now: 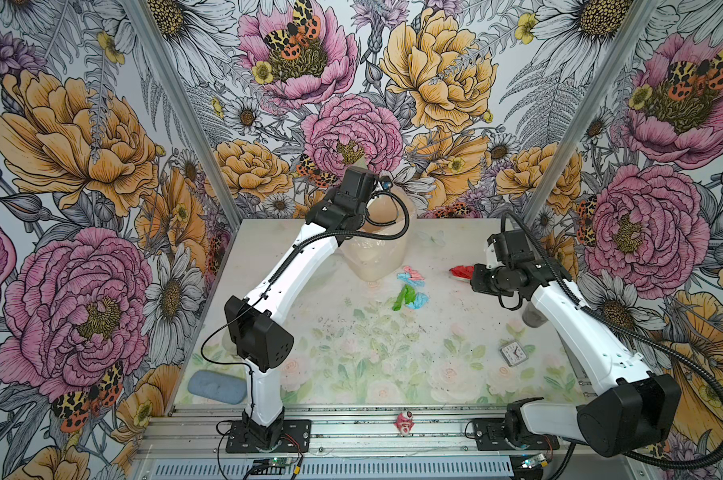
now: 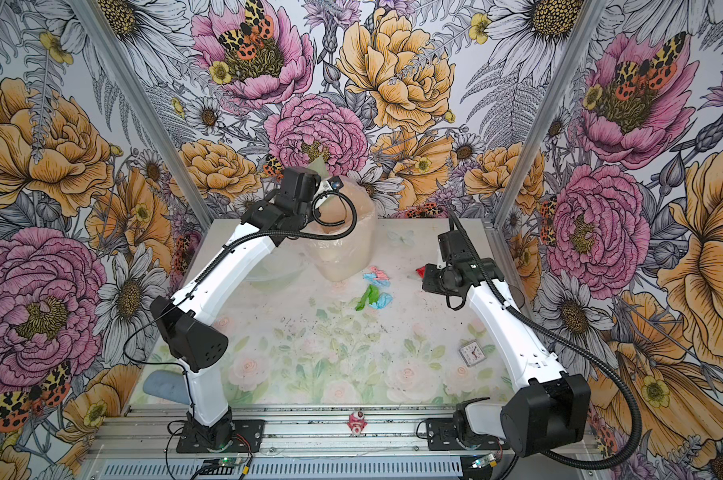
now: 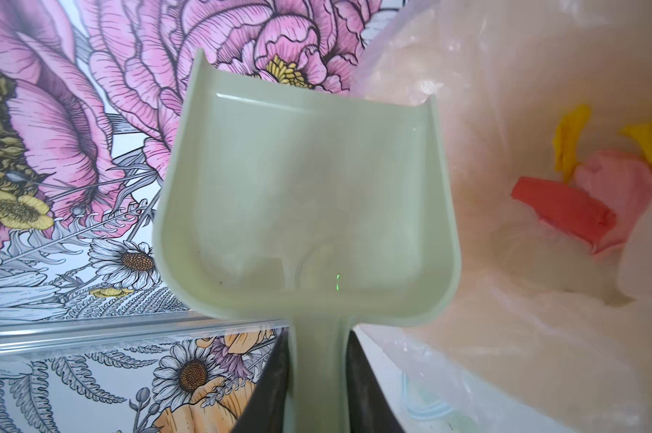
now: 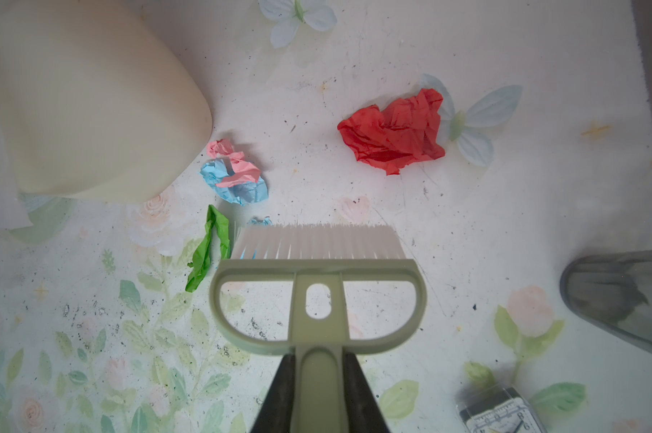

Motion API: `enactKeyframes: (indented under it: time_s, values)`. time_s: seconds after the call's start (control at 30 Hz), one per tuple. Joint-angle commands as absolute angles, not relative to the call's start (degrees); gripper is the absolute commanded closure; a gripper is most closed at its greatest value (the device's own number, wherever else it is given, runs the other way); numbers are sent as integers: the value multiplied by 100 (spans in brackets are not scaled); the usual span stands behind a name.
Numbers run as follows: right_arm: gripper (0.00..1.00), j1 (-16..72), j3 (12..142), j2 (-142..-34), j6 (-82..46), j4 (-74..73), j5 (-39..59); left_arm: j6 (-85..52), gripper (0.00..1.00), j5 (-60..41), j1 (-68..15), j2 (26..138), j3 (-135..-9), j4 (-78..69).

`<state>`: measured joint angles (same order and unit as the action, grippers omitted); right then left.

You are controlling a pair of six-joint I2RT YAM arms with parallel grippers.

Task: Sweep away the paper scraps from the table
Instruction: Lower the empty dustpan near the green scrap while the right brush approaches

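Holding the empty dustpan at the bin for dumping, the left gripper clamps its handle; the right gripper pinches the brush, poised for paper scraps on the table, bin's five o'clock.

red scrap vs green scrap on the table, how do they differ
The red scrap is a broad crumpled wad; the green scrap is a long narrow twist. The red scrap lies alone, clear of the brush; the green scrap sits right beside the bristles, near the pink and blue scraps. Both are crumpled paper lying on the table.
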<state>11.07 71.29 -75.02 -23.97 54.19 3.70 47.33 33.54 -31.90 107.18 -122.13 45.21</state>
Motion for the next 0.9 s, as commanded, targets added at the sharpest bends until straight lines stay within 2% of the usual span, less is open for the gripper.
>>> enactKeyframes:
  time_s: [0.0, 0.2, 0.63, 0.87]
  values:
    - [100, 1267, 7285, -7629, -2429, 5073, 339, 3909, 100, 2435, -3097, 9983, -12282, 4328]
    - [100, 1873, 7508, -8183, -2550, 4577, 113, 3002, 100, 1505, -3075, 9302, -11443, 4106]
    - [100, 3174, 7741, -9836, -2113, 3429, -867, 687, 100, 474, -3179, 6512, -6312, 2210]
    - [100, 3401, 7562, -10152, -2198, 3438, -1183, 176, 100, 387, -3406, 5643, -5225, 2325]
